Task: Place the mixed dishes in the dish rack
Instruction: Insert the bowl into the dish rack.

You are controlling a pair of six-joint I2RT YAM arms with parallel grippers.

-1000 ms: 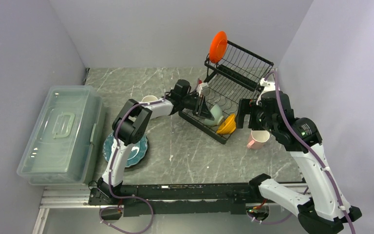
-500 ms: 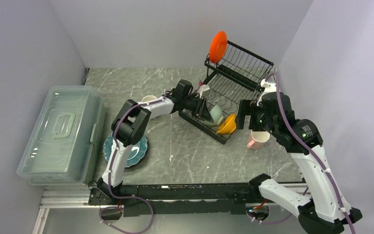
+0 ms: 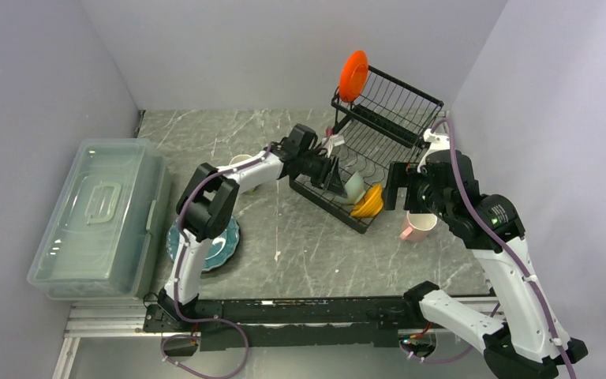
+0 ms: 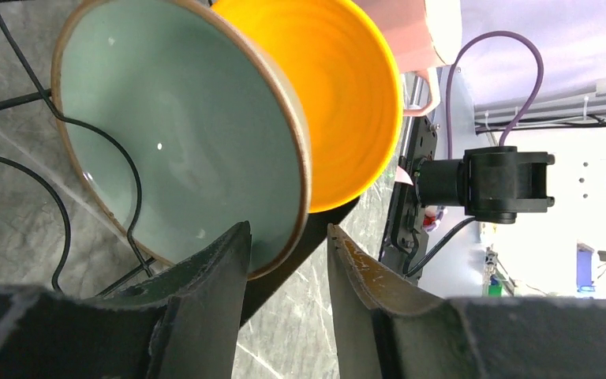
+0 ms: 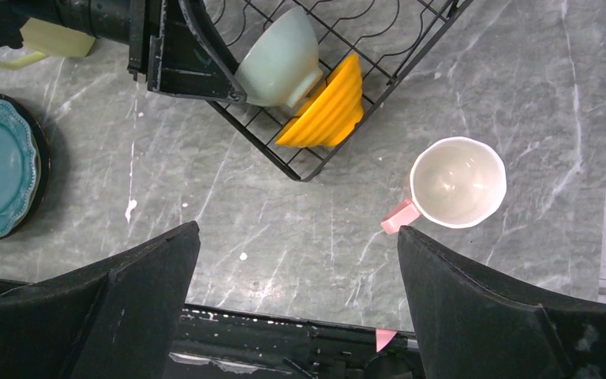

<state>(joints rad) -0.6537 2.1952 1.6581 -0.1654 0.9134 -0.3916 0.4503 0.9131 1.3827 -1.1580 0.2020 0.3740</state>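
The left gripper (image 4: 284,245) has its jaws partly apart and straddles the rim of the pale green bowl (image 4: 181,134), one finger inside the bowl and one outside. A dark gap shows between the rim and the outer finger, so the rim is not clamped; whether the inner finger touches the glaze I cannot tell. The bowl stands tilted on its side in the lower tray of the dish rack (image 3: 387,106), leaning against the orange bowl (image 4: 347,103) just beside it.

The right gripper (image 5: 297,237) hangs above the table with its jaws spread wide and nothing between them. Below it the pink mug (image 5: 458,181) stands upright on the table, just off the rack's near corner.

The table (image 3: 300,245) is grey marbled stone, closed in by plain pale walls. A clear lidded bin (image 3: 99,217) sits at the left edge. Teal plates (image 3: 221,245) lie stacked near the left arm's base, and a pale yellow mug (image 3: 241,161) stands further back.

Only the top view shows the small orange-red plate (image 3: 353,75) standing on edge at the far left corner of the rack's raised basket. Only the left wrist view shows the gap at the rim.
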